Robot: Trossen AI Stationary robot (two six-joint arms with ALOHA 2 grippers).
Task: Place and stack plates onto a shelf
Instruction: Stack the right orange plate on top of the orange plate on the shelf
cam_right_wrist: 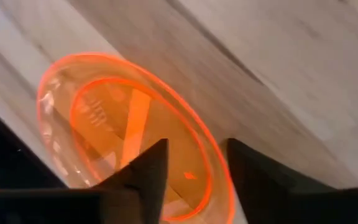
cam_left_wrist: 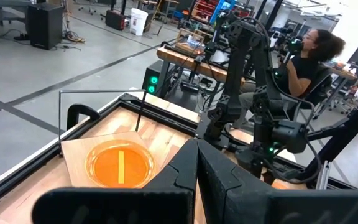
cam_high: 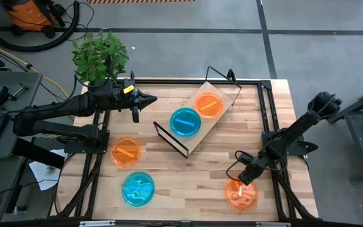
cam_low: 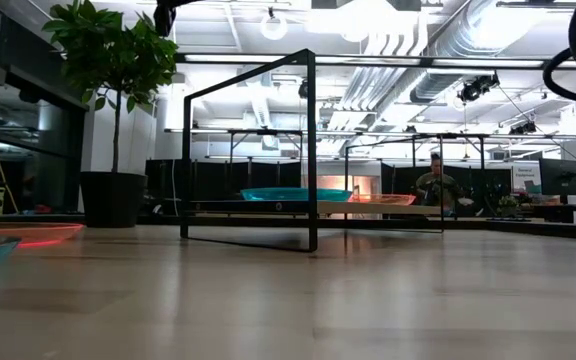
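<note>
Right gripper (cam_high: 247, 177) straddles orange plate (cam_high: 241, 193) rim.

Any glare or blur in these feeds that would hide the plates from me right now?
Right wrist view: the orange plate under the right tool is soft and blurred. Low view: bright ceiling lights glare, and the plates on the shelf show only as thin edges. High view: evenly lit, and all five plates read clearly. Left wrist view: the left tool fills the foreground.

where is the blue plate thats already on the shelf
In the high view the blue plate lies on the shelf near the table's middle, toward the shelf's near end, beside the orange plate at its far end.
</note>
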